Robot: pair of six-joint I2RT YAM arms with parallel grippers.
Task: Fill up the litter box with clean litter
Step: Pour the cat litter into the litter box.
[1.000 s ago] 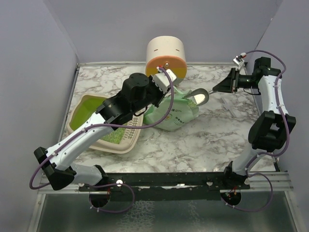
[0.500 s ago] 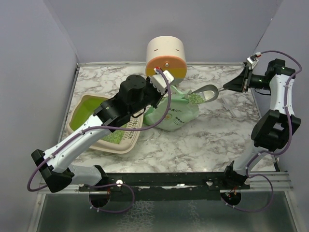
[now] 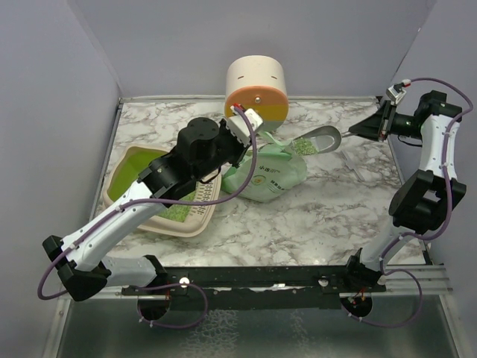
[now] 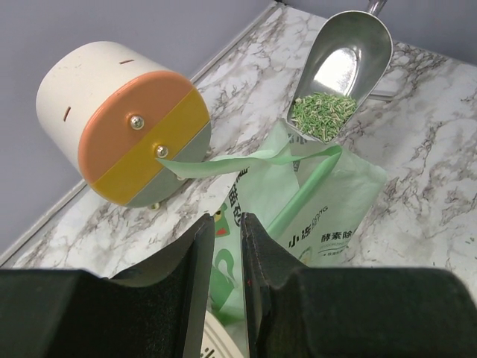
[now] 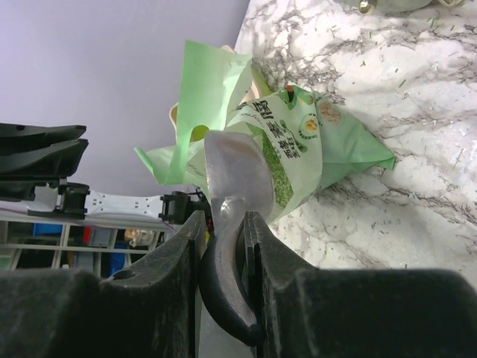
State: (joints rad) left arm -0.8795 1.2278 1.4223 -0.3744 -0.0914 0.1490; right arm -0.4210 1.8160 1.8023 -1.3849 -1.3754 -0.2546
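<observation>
While its fingers stood almost together with only a sliver of gap, the left gripper (image 4: 227, 227) had nothing pinched between them, clear of the upper film of the mint-green litter bag (image 4: 328, 216). A strip of that film stretched across above the bag's mouth. The right gripper (image 5: 222, 231) was closed tight on the dark looped handle of the metal scoop (image 4: 339, 71). The scoop hung just over the bag's open top, with a small heap of green litter granules (image 4: 324, 117) at its front lip.

The bag slumped on the marbled tabletop (image 3: 313, 209), near the cream cylinder (image 3: 257, 86) with the orange, yellow and teal face. The litter box (image 3: 127, 175) sat to the left of the bag, well apart from the scoop. A patch of what looked like the same green granules lay beside its slotted grid. Plain lilac-grey walls (image 3: 223, 37) closed in the table on three sides, and a few green specks lay on the marble.

The left arm (image 3: 168, 175) covered much of the box, so it could not be told whether bag and box touched. The bag's inside was not visible. The right wrist view showed only the scoop's underside and handle, and the left wrist view cut off its handle.
</observation>
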